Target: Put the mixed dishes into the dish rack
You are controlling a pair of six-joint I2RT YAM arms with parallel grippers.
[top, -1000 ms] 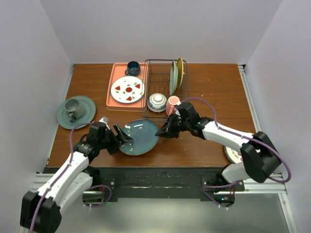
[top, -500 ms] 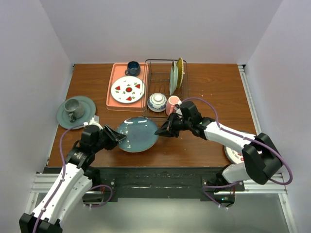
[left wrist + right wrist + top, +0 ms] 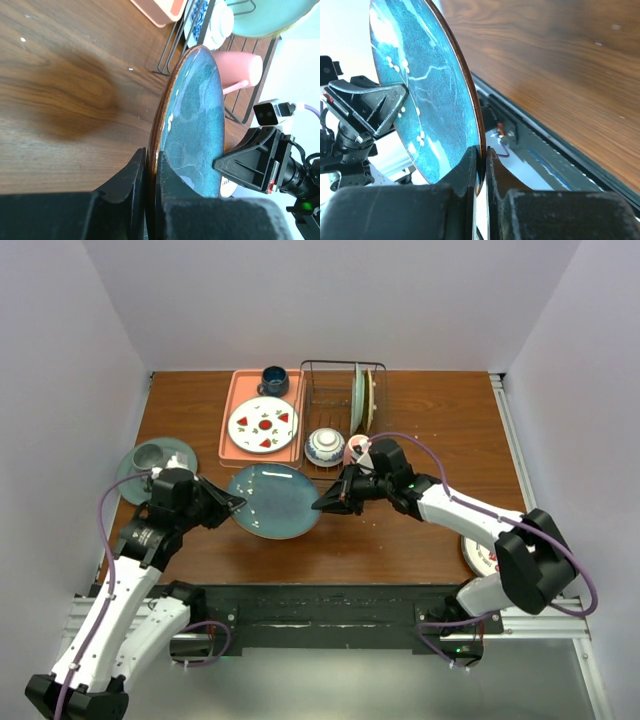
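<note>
Near the wire dish rack (image 3: 325, 405), left gripper (image 3: 237, 503) and right gripper (image 3: 319, 507) are pinching the glossy, brown-rimmed teal plate (image 3: 275, 498).

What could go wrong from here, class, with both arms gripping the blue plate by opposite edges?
1. The left fingers and right fingers pinch only the thin rim of the blue plate. If the arms move out of step, it could twist loose and drop onto the table.
2. The pink mug and patterned bowl sit at the near end of the dish rack, so carrying the plate in might knock them.
</note>
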